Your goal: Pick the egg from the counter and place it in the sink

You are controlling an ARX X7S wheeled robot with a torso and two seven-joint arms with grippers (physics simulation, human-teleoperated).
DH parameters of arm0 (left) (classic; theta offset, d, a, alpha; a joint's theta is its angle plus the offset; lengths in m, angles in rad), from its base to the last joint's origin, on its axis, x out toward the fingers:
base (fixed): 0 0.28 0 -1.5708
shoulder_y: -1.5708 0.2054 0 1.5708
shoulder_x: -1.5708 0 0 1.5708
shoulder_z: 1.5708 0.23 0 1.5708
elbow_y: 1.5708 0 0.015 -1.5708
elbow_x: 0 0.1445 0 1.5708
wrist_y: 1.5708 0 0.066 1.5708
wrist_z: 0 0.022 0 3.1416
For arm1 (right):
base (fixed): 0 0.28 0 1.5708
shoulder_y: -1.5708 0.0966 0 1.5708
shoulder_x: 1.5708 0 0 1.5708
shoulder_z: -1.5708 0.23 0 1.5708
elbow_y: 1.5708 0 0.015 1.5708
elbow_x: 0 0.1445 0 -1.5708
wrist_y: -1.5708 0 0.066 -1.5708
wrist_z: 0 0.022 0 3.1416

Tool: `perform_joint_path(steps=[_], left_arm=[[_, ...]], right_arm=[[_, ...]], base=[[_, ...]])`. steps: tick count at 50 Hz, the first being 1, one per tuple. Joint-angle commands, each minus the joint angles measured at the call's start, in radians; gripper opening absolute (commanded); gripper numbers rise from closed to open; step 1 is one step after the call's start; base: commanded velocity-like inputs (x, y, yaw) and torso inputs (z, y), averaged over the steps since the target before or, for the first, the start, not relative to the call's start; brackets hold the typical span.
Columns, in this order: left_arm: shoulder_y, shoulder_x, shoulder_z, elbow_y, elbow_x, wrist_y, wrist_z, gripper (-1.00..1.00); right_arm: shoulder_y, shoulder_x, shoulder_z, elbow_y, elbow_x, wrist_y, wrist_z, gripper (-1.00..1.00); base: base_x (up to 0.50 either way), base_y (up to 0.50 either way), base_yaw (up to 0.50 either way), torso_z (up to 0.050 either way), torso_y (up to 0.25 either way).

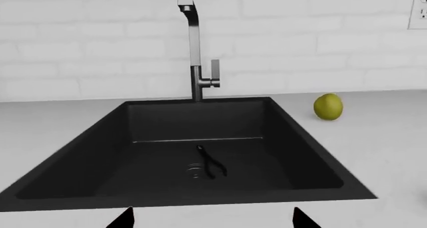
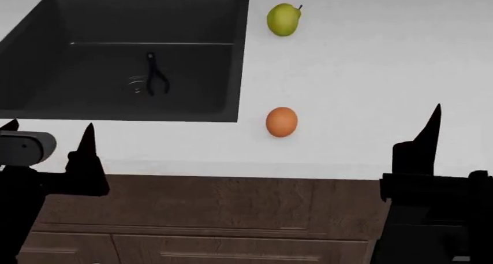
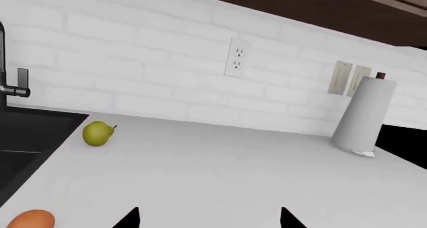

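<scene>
The orange-brown egg [image 2: 282, 122] lies on the white counter [image 2: 370, 73] just right of the sink's near right corner; its top also shows in the right wrist view [image 3: 30, 220]. The black sink [image 2: 92, 105] [image 1: 107, 138] has a round drain [image 1: 195, 170] and a dark faucet [image 1: 195, 53]. My left gripper [image 2: 48, 134] [image 1: 213, 219] hovers open in front of the sink, nothing between its fingers. My right gripper [image 3: 210, 218] is open too, low at the counter's front edge, right of the egg; only one fingertip [image 2: 433, 122] shows in the head view.
A yellow-green pear [image 2: 283, 19] [image 1: 328, 107] [image 3: 97, 133] stands behind the egg near the sink's far right corner. Black pliers [image 2: 156, 74] [image 1: 211, 162] lie in the basin by the drain. A paper towel roll [image 3: 363, 118] stands far right against the brick wall. Dark cabinets [image 2: 231, 218] sit below.
</scene>
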Motion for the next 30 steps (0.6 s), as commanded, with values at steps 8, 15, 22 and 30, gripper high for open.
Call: perform_joint_path(steps=[8, 15, 22, 30], left_arm=[[-0.023, -0.006, -0.007, 0.03, -0.035, -0.04, 0.0, 1.0], [-0.013, -0.008, -0.007, 0.035, -0.04, -0.036, -0.002, 1.0], [-0.01, -0.01, -0.002, 0.039, -0.044, -0.037, -0.004, 1.0], [-0.006, -0.015, 0.0, 0.051, -0.049, -0.038, -0.007, 1.0]], right_arm=[[0.032, 0.014, 0.093, -0.027, 0.126, 0.027, 0.011, 1.0], [0.001, 0.006, 0.107, -0.023, 0.137, 0.0, 0.014, 1.0], [0.002, 0.004, 0.133, -0.036, 0.158, 0.01, 0.015, 1.0], [0.005, 0.0, 0.159, -0.05, 0.182, 0.024, 0.02, 1.0]], base=[[0.29, 0.0, 0.0, 0.0, 0.0], [0.32, 0.0, 0.0, 0.0, 0.0], [0.32, 0.0, 0.0, 0.0, 0.0], [0.32, 0.0, 0.0, 0.0, 0.0]])
